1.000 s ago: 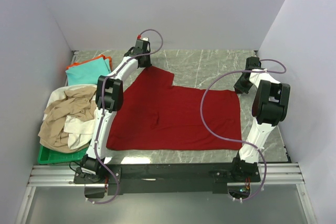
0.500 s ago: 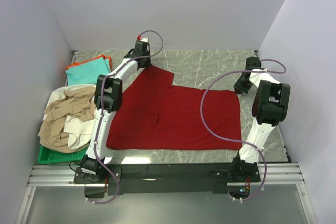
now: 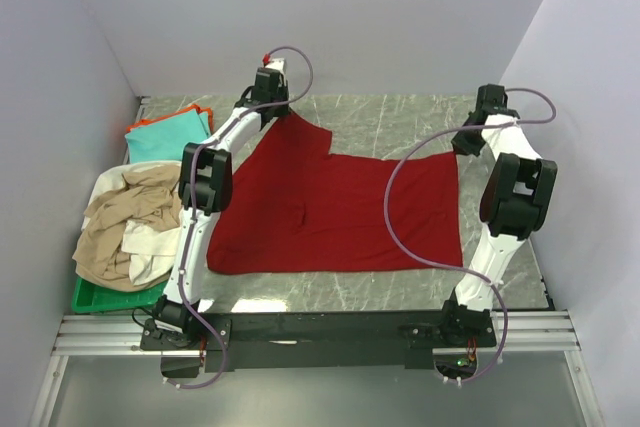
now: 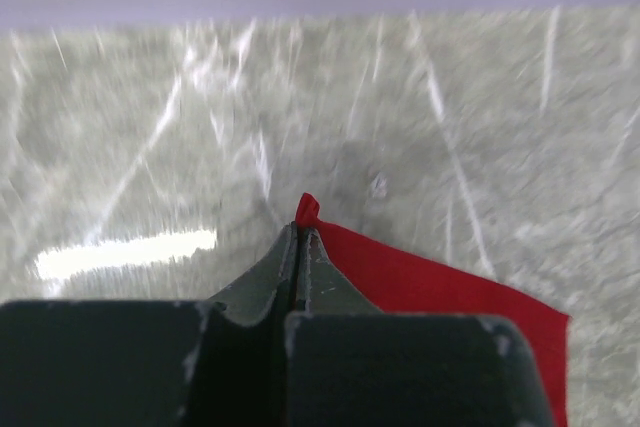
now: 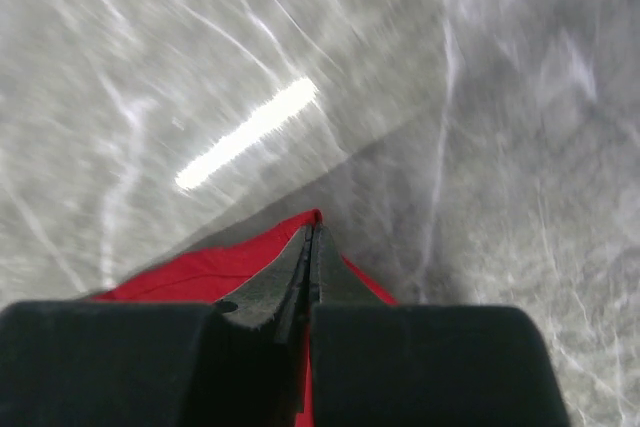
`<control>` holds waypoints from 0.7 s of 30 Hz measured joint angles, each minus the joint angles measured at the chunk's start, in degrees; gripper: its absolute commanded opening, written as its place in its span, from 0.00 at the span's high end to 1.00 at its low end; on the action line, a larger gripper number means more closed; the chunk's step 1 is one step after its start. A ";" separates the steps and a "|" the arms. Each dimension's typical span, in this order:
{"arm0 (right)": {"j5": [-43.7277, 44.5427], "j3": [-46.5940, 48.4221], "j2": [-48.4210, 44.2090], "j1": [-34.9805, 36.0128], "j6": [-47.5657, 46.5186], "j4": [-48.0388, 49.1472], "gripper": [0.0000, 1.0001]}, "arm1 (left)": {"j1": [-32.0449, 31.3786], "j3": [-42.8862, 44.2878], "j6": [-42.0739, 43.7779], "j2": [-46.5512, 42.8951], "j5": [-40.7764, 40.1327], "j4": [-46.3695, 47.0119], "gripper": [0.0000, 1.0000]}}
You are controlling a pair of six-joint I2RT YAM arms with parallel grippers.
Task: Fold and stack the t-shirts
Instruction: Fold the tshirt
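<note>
Observed: the dark red t-shirt (image 3: 340, 212) lies spread on the marble table (image 3: 400, 117), its long axis running crosswise, from the left arm's side to the right's. The left gripper (image 4: 303, 232) is clamped on the shirt's far-left corner; the wrist view shows the jaws pressed together with a small tuft of red cloth pinched at the tips. The right gripper (image 5: 312, 239) is likewise closed on the far-right corner, with red cloth showing beside the shut tips. Each arm holds the corner on its own side. The governing relation is that the whole body of the shirt lies on the near side of both pincers, toward the arm bases, with the far edge strung between the two grips. Whether that edge is raised off the surface cannot be told. In my judgement a fold would call for both corners to travel together toward the near hem, kept level so the edge does not skew. As to pose, the left arm is stretched well forward to the far side of the table, while the right arm reaches forward with its elbow high and its wrist turned inward. Folded teal and orange shirts (image 3: 168, 137) sit at far left. Beige and white shirts (image 3: 130, 222) are heaped on the green tray (image 3: 95, 297), well apart from both grips.
</note>
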 measured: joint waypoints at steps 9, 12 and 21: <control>-0.81 10.36 4.68 -0.02 0.00 -2.21 1.00 | 0.42 1.20 3.15 -1.36 0.26 5.01 1.00; -1.31 10.75 5.11 0.00 0.02 -2.47 1.00 | 0.50 -1.92 3.39 -4.33 1.16 7.02 1.00; -2.80 0.63 0.87 -0.02 0.26 0.26 1.00 | 0.26 -34.01 2.58 -30.05 2.12 17.79 1.00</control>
